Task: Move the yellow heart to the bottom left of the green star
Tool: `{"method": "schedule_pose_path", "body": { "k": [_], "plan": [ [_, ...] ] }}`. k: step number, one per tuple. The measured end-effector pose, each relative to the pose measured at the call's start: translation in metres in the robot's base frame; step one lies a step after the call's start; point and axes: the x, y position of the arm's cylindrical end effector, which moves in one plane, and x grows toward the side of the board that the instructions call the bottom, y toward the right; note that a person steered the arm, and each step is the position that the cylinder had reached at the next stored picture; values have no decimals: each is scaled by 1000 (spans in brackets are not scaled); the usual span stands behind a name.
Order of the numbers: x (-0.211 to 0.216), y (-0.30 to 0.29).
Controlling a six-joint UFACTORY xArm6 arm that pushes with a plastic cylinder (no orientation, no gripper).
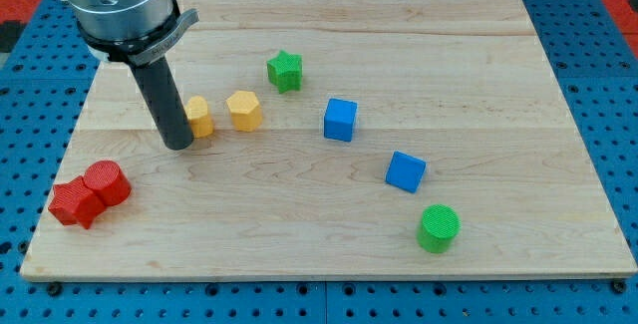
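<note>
The yellow heart (199, 117) lies on the wooden board (329, 234), left of centre. My tip (178, 145) rests just left of and slightly below it, touching or nearly touching its left side. The green star (285, 70) sits up and to the right of the heart. A yellow hexagon (244, 111) lies between them, right of the heart and below-left of the star.
Two blue cubes lie right of centre, one (340, 120) higher and one (406, 171) lower. A green cylinder (439, 228) sits near the bottom right. A red cylinder (107, 183) and a red star-like block (74, 203) touch at the bottom left.
</note>
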Motion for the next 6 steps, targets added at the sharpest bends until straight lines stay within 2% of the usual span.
{"method": "schedule_pose_path", "body": {
  "k": [3,4,5,6],
  "plan": [
    [5,21],
    [-12,31],
    [-13,28],
    [-13,-17]
  ]
}}
